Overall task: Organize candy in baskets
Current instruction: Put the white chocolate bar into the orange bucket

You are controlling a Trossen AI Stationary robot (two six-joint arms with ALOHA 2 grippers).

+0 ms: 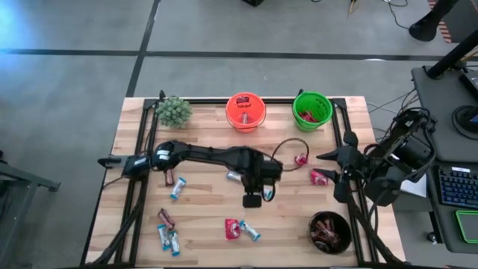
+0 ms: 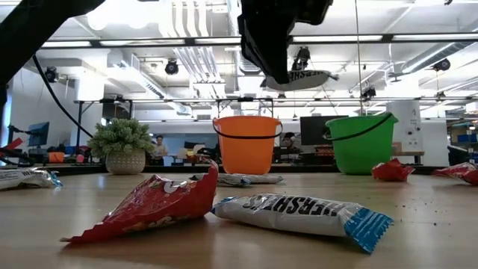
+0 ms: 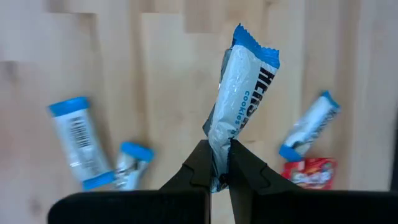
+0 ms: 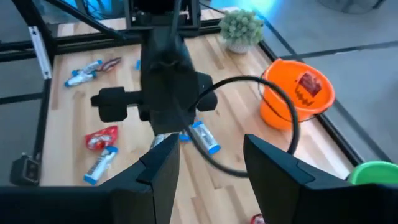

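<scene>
Left wrist view: a blue-and-white candy bar [image 3: 239,102] is clamped between the left gripper [image 3: 217,163] fingers and held above the wooden table [image 3: 161,74], over its middle as seen from above. The right gripper [image 4: 208,165], jaws apart and empty, is held at the table's right side. An orange pail [image 1: 246,111] and green pail [image 1: 312,110] stand along the far edge; a black bowl [image 1: 329,231] of dark candies sits at the near right corner.
</scene>
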